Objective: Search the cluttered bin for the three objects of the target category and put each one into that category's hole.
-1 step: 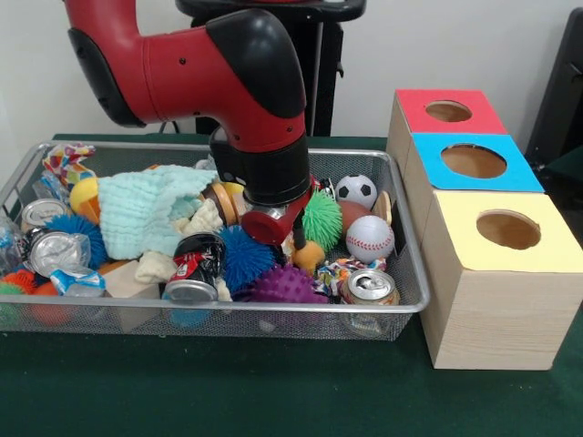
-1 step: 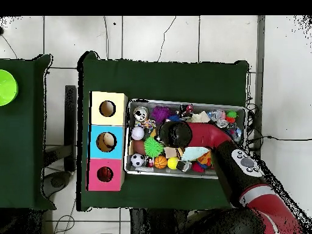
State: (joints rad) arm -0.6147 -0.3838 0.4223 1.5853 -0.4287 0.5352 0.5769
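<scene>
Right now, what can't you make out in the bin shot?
- Tool: front view, the arm's wrist covers most of it; open or shut is unclear. Overhead view, the wrist hides it entirely.
- Bin contents under the teal cloth: hidden in the front view.
- Items behind the arm: blocked in the front view.
- Inside the box holes: only partly visible in both views.
- Can label: too small to read.

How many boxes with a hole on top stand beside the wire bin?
3, in one row touching each other: the red box farthest back, the blue box in the middle, the yellow box nearest the camera.
</scene>
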